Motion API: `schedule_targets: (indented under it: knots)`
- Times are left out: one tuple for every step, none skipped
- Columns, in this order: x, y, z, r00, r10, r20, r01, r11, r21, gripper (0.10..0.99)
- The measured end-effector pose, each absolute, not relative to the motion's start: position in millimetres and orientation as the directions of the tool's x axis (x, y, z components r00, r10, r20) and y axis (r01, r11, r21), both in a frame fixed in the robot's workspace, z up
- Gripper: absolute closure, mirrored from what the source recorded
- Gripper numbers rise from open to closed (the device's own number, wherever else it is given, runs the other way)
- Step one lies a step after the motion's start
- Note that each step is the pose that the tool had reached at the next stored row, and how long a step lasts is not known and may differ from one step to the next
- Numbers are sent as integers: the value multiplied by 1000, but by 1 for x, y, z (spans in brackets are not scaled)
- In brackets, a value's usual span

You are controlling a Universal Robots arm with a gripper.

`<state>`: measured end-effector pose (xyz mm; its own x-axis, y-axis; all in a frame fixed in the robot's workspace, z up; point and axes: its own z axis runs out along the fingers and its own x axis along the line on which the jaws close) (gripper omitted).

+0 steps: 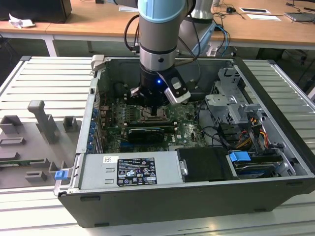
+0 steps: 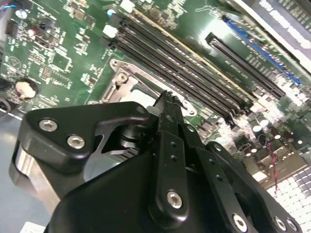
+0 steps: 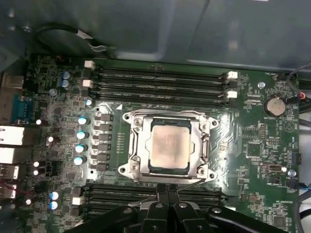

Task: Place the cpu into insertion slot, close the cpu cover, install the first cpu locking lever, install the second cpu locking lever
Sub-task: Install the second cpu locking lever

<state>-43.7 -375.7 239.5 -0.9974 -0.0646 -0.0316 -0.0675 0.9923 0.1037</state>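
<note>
Chip (image 3: 168,148) seated in socket (image 3: 137,145) mid-board; cover (image 3: 167,115) down around it. Levers apparently not latched, judged. Gripper (image 3: 166,190) at socket's edge, fingers pressed together, empty.

A lab workshop: slatted metal bench (image 1: 44,78), open computer case (image 1: 197,196), wooden desks (image 1: 256,27) behind.

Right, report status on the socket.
Gripper shut, at the cpu cover's edge. Cpu seated in insertion slot, cover down. Nothing obstructing.
</note>
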Motion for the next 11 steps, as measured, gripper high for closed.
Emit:
schedule_targets:
  knots:
    - [-45, -377, 239, -997, -65, -32, -68, 992, 105, 980]
    - [-47, -377, 238, -997, -65, -32, -68, 992, 105, 980]
    - [-48, -377, 236, -997, -65, -32, -68, 992, 105, 980]
    - [-50, -377, 234, -997, -64, -32, -67, 992, 105, 980]
    - [-50, -377, 232, -997, -64, -32, -67, 992, 105, 980]
    - [-50, -377, 230, -997, -65, -32, -68, 992, 105, 980]
    - [-51, -377, 227, -997, -65, -32, -68, 992, 105, 980]
    - [-56, -378, 219, -997, -68, -32, -71, 991, 110, 980]
    - [-58, -378, 219, -997, -68, -33, -72, 990, 121, 980]
    - [-61, -380, 218, -997, -69, -34, -73, 988, 135, 980]
    - [-65, -382, 218, -997, -68, -37, -74, 983, 171, 980]
